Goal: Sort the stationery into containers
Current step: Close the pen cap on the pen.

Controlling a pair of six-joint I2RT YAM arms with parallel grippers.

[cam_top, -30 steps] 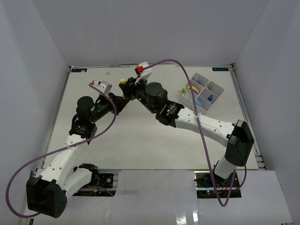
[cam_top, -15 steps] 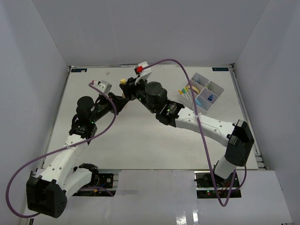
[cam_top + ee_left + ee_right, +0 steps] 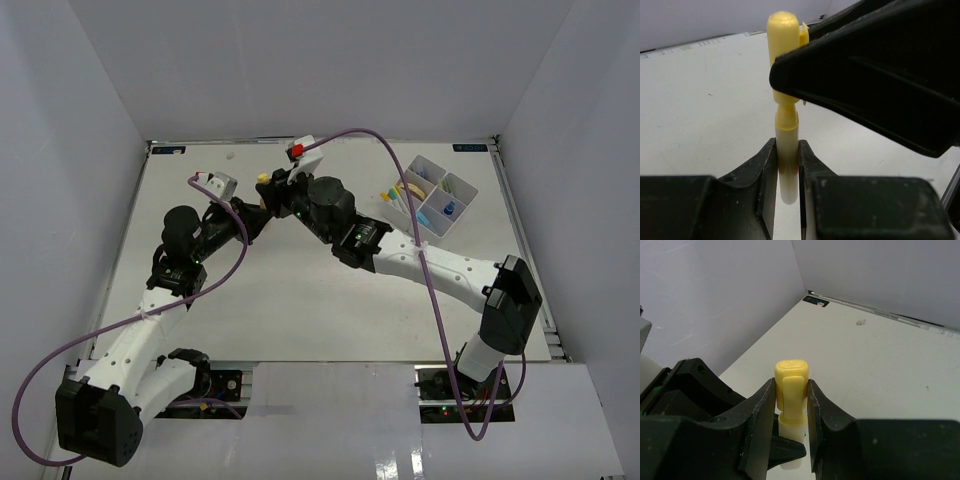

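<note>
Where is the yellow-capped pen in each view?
Top external: yellow-capped pen upper centre, between the arms.
Left wrist: pen upright at centre, barrel in left end effector.
Right wrist: pen lower centre, cap in right end effector.
Landmark: right end effector's black finger on cap.

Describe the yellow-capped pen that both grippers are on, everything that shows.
The yellow-capped pen is thin, smooth plastic: a glossy yellow cap with a rounded end and a clip, on a paler cream barrel. The left gripper is shut on the barrel, the right gripper on the cap's sides. Both hold it over the far part of the table, left of centre.
</note>
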